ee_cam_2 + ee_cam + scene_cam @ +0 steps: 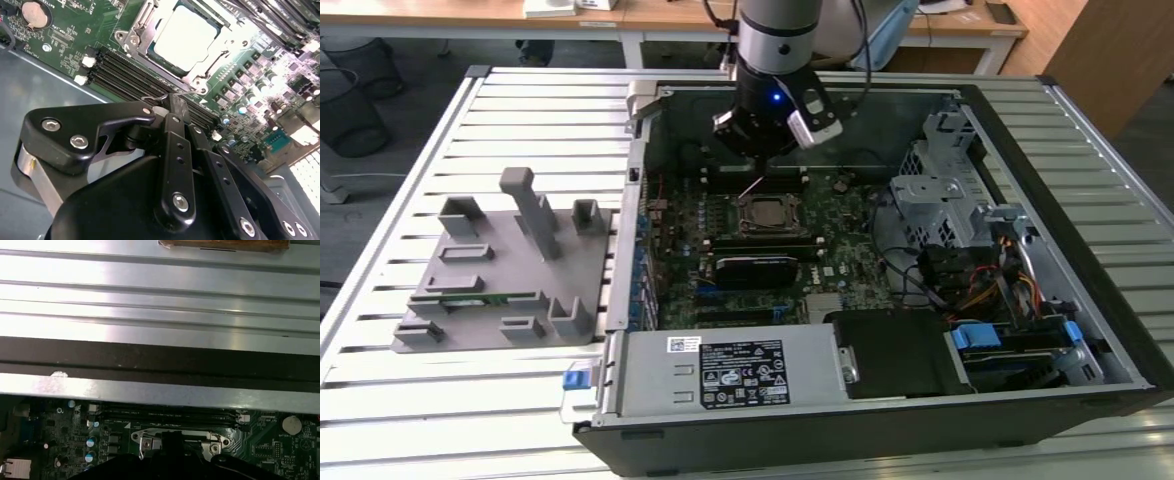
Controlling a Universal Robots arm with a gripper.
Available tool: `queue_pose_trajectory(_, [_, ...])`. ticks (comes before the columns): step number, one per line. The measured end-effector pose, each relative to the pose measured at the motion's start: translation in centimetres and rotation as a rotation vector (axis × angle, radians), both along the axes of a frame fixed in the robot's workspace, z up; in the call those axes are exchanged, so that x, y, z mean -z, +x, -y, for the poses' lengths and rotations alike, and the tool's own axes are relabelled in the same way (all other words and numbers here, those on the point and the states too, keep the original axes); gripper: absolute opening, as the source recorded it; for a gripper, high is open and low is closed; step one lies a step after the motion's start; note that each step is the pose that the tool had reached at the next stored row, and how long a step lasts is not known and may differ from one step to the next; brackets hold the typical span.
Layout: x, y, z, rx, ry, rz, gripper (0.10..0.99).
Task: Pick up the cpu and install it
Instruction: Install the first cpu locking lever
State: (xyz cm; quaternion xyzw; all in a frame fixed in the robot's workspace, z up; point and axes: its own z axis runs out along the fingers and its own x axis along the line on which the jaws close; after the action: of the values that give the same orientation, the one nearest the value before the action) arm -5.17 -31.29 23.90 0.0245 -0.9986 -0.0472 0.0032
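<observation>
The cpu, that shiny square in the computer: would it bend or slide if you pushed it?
The cpu probably wouldn't bend: its top looks like a flat metal plate. That smooth, shiny top may be slippery. Sliding seems unlikely, since it sits inside the socket frame, which surrounds it.

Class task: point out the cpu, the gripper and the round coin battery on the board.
cpu (186, 36), second wrist view, middle of its silvery top.
gripper (175, 107), second wrist view, at its fingertips.
coin battery (34, 13), second wrist view, its face.
</observation>
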Motion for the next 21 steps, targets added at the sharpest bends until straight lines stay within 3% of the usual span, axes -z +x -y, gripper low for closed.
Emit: queue_pose_trajectory(21, [1.69,1.88,-0.23,0.000,0.000,-0.0001,0.106])
